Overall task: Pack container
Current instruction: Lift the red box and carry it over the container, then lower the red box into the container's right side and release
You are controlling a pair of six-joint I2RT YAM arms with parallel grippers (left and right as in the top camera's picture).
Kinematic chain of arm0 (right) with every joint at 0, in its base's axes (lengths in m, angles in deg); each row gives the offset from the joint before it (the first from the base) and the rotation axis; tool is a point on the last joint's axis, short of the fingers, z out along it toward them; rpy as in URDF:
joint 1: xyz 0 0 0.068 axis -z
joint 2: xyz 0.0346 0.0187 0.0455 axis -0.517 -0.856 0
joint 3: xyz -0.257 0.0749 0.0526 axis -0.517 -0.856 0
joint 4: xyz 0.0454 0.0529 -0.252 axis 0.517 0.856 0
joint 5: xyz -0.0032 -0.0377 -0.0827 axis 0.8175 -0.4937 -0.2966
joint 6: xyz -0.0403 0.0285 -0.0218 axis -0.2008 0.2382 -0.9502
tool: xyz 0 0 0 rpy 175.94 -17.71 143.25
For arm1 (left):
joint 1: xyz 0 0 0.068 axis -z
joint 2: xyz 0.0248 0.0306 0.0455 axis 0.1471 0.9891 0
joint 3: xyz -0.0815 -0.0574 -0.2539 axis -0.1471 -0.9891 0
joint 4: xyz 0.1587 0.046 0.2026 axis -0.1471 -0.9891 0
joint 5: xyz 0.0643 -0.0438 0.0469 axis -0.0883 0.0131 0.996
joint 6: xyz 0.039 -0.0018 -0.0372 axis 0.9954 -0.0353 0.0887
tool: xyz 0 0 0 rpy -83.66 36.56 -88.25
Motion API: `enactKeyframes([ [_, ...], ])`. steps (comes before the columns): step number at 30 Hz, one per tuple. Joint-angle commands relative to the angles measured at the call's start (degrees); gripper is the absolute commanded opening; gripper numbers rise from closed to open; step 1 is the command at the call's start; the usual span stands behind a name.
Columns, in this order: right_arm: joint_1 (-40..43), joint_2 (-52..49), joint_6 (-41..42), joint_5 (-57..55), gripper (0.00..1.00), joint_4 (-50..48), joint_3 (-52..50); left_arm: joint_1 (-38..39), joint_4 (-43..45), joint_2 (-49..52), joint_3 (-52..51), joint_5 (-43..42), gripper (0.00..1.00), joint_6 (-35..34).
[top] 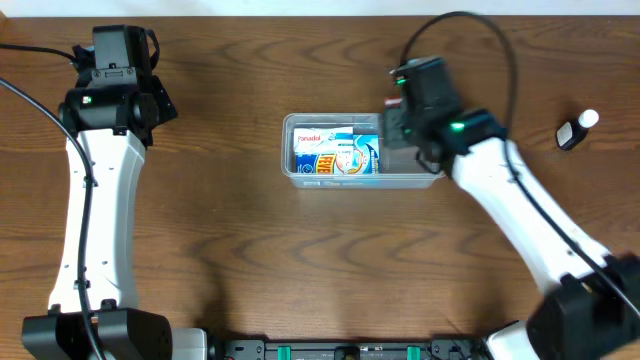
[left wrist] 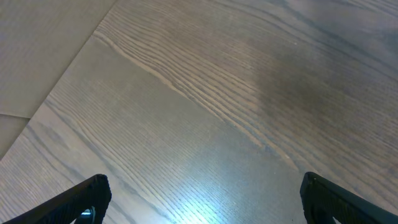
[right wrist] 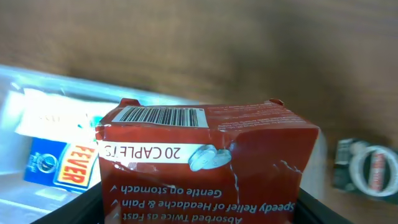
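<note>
Container (top: 340,181): clear plastic tub at the centre of the wooden table (top: 240,250), long axis running 9 o'clock to 3 o'clock in the overhead view.

Well apart at its 9 o'clock: left gripper (left wrist: 208,196), fingers spread wide, holding nothing, over bare wood.

Inside the tub, filling the 9 o'clock end and the middle: a white Panadol box (top: 309,140) and a blue-and-white box with a yellow fever label (top: 345,158), packed close together. At the 3 o'clock end, a stretch seemingly free of boxes, partly hidden.

Right above that end: right gripper (right wrist: 199,218), clearly the nearer one, clamped on a crumpled red caplets box (right wrist: 205,155), barcode flap uppermost, tub showing at the box's 9 o'clock in the wrist view.

Likely next: lowering the red box straight down into the free end.

Farther out at 3 o'clock, well apart from the tub: a small black bottle with a white cap (top: 577,130), standing on the table.
</note>
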Motion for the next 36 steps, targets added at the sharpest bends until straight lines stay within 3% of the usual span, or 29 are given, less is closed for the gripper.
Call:
enactKeyframes([
  [1,-0.5,-2.9,3.4,-4.3,0.66,0.0,-0.3,-0.2,0.0,-0.2,0.4,1.3,0.98,0.1],
  [23,0.0,-6.4,7.0,-6.7,0.68,4.7,-0.7,-0.2,0.0,-0.2,0.4,1.3,0.98,0.1],
  [36,0.9,-6.4,6.7,-9.8,0.78,4.1,-2.2,-0.2,0.0,-0.2,0.4,1.3,0.98,0.1],
])
